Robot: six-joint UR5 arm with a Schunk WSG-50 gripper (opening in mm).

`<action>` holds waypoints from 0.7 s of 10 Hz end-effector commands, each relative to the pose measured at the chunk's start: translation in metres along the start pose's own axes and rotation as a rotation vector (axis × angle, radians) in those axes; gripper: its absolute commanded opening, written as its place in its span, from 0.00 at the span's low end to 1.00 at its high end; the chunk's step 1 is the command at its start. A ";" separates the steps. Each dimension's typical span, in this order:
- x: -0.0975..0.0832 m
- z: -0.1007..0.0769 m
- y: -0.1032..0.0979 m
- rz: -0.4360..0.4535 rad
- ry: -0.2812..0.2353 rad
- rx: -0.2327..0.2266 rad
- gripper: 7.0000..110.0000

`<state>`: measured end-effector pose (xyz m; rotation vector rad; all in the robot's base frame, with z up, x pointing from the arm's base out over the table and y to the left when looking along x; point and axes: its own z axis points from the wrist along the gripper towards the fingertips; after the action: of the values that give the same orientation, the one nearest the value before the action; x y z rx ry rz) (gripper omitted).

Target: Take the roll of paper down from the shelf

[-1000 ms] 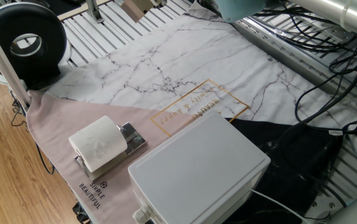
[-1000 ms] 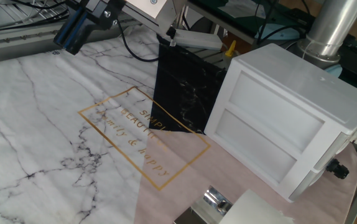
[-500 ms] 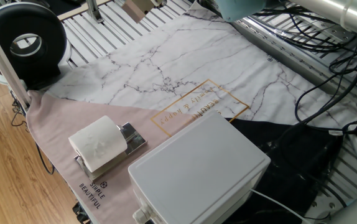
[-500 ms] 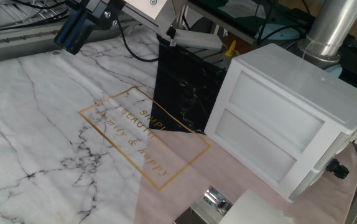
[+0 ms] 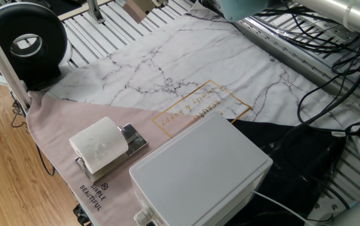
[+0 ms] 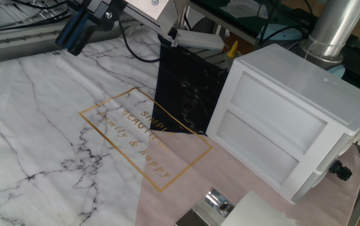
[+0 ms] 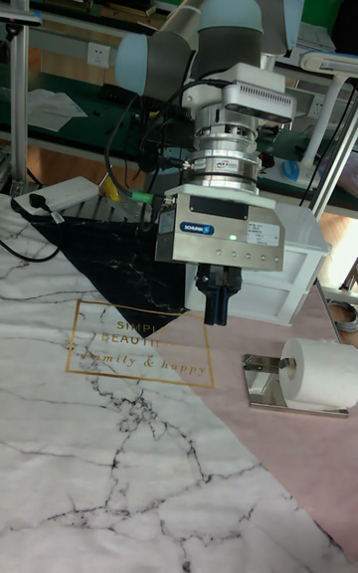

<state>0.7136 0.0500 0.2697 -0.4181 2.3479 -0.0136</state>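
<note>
Your arm hangs upright over the counter [image 7: 60, 454] in the tall fixed view, wrist tilted well off straight down, with the pincer [image 7: 218, 306] held above the cloth near the gold-framed lettering [image 7: 139, 349]. Its two dark fingers [image 7: 217, 299] sit pressed together with no gap between them and nothing held, so read it as clenched on air. It stands well apart from the work, up and to the left of it in that view.

The roll of paper [image 7: 321, 373] lies on its side on the shelf [image 7: 265, 382], the chrome rack resting on the pink part of the cloth, just in front of the big white box [image 7: 288, 275]. From one fixed view you see the roll of paper [image 5: 98, 145] covering most of the shelf [image 5: 132, 139], with only the shiny end plate showing beside it, and the white box [image 5: 199, 172] close by on its right. In the other fixed view only a corner of the roll and a glint of chrome show at the bottom edge.

Compared with a second ago and half a second ago, both fixed views look the same: roll, shelf, box and cloth lie exactly as they did.
</note>
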 end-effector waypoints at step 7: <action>0.012 -0.001 0.004 0.085 0.046 -0.022 0.00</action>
<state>0.7073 0.0533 0.2640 -0.3526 2.3896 0.0369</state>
